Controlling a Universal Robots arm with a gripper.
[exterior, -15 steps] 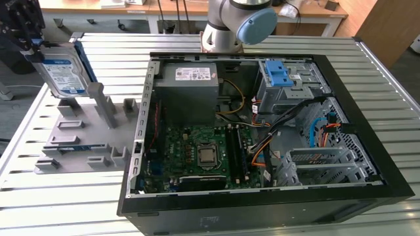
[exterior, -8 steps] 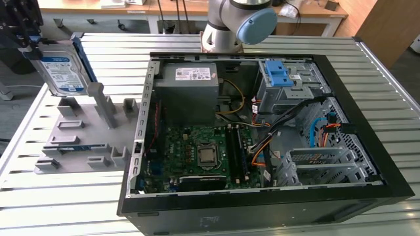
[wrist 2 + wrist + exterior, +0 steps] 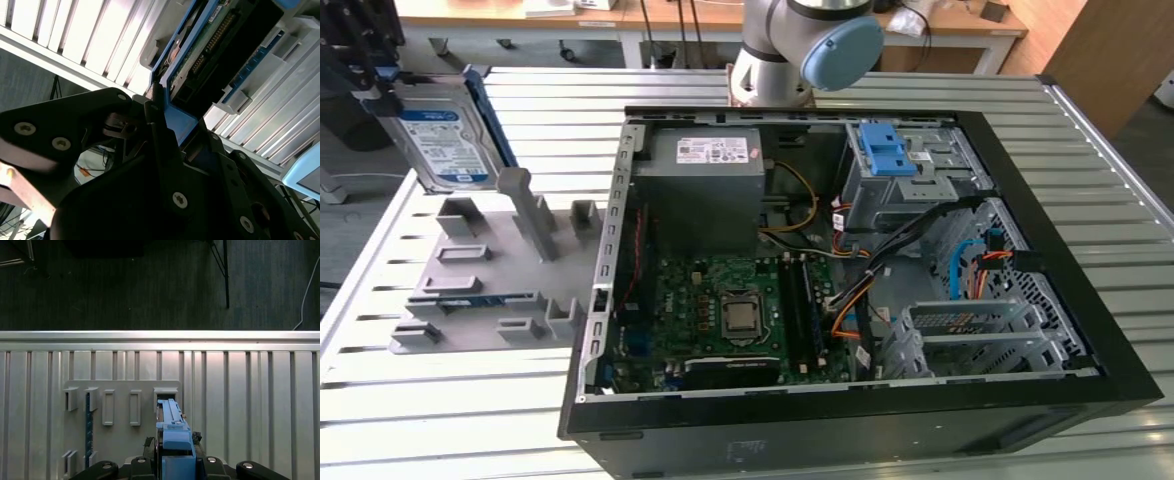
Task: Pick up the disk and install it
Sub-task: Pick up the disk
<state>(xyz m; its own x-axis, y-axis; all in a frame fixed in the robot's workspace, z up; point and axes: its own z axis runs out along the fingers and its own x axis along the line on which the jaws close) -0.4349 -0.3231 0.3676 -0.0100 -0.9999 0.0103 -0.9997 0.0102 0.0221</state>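
The disk (image 3: pixel 440 140), silver with a white-and-blue label and a blue carrier frame, stands on edge at the exterior view's far left, raised over the grey holder rack (image 3: pixel 494 270). My gripper (image 3: pixel 380 92) is shut on its upper end. In the first wrist view the disk (image 3: pixel 171 422) appears edge-on between the black fingers (image 3: pixel 142 462), above an end slot of the rack (image 3: pixel 120 415). The second wrist view shows the disk's green circuit board (image 3: pixel 210 40) and the blue frame clamped in the gripper (image 3: pixel 170 125).
The open computer case (image 3: pixel 607 300) lies on the slatted metal table (image 3: pixel 480 420), to the exterior view's right of the rack. Inside it are a grey power-supply box (image 3: pixel 707 170), the motherboard (image 3: pixel 720 310), a drive cage with a blue latch (image 3: pixel 887 150) and loose cables (image 3: pixel 907 240).
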